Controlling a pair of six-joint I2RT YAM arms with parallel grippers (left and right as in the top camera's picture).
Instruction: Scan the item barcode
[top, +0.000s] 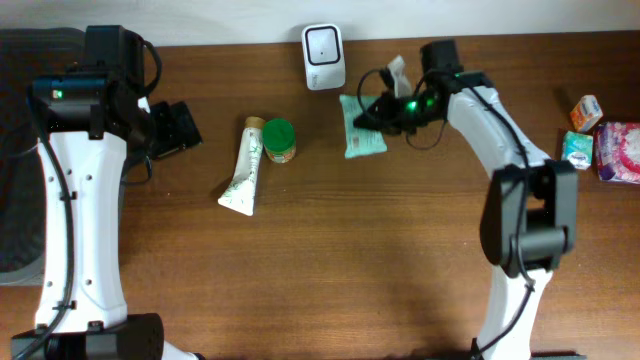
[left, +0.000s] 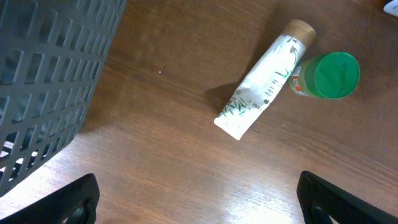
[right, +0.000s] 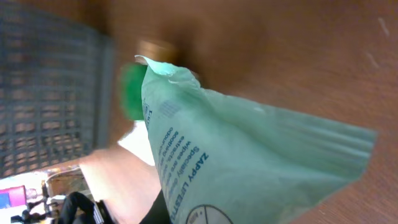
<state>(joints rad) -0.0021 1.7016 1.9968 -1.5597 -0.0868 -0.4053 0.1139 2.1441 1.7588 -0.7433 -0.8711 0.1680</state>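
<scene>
The right end effector (top: 378, 112) seemingly grips the green packet (top: 365, 142) near the white scanner (top: 324, 43).

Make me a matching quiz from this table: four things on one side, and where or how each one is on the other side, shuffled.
1. white tube
2. green packet
3. white scanner
4. left gripper

A. at the back edge of the table
B. open, holding nothing
C. pinched in the right gripper
D. lying flat beside the green-lidded jar

Pairs: 1-D, 2-C, 3-A, 4-B
</scene>
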